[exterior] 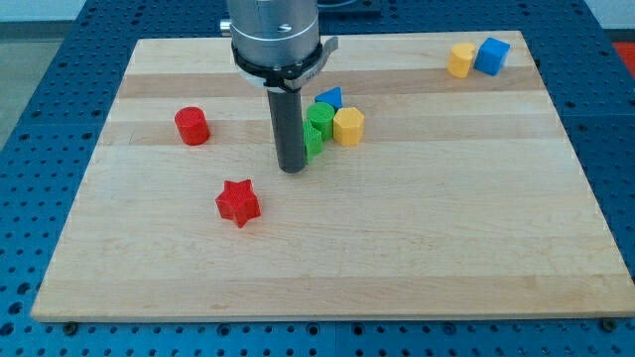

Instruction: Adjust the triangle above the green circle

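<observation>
Nearest the frame's bottom lies the red star; my tip, a bare rod holding nothing, touches a green block below the green circle and blue triangle.

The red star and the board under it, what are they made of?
The red star looks like plastic: solid colour, smooth, slightly shiny faces. The board looks like pale wood, matte, with lengthwise grain and joined strips. I can't be sure from one picture.

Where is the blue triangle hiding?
The blue triangle sits near the view's top centre, just above the green circle and yellow block, right of my tip.
</observation>
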Available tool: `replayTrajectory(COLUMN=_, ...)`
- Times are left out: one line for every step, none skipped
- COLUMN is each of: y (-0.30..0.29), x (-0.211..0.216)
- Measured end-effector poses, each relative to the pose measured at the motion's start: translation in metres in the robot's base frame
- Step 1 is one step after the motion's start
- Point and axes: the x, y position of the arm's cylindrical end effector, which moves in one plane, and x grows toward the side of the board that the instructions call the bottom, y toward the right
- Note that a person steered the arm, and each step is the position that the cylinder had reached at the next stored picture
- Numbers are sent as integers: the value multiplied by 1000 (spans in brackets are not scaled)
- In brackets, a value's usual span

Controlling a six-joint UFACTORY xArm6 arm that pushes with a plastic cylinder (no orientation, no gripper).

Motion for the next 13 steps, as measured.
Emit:
replayTrajectory(y=-8, x=9)
replayTrajectory(y=-11, x=40)
replayTrajectory(y=35, x=42)
replayTrajectory(y=98, x=30)
replayTrajectory(y=156, x=11)
replayTrajectory(y=181, x=-16)
replayTrajectory(y=182, x=-46)
replayTrajectory(y=182, x=-78)
replayTrajectory(y=182, x=-106)
replayTrajectory(y=167, x=-117)
replayTrajectory(y=143, x=-117)
replayTrajectory(y=125, x=-117)
replayTrajectory(y=117, x=-117)
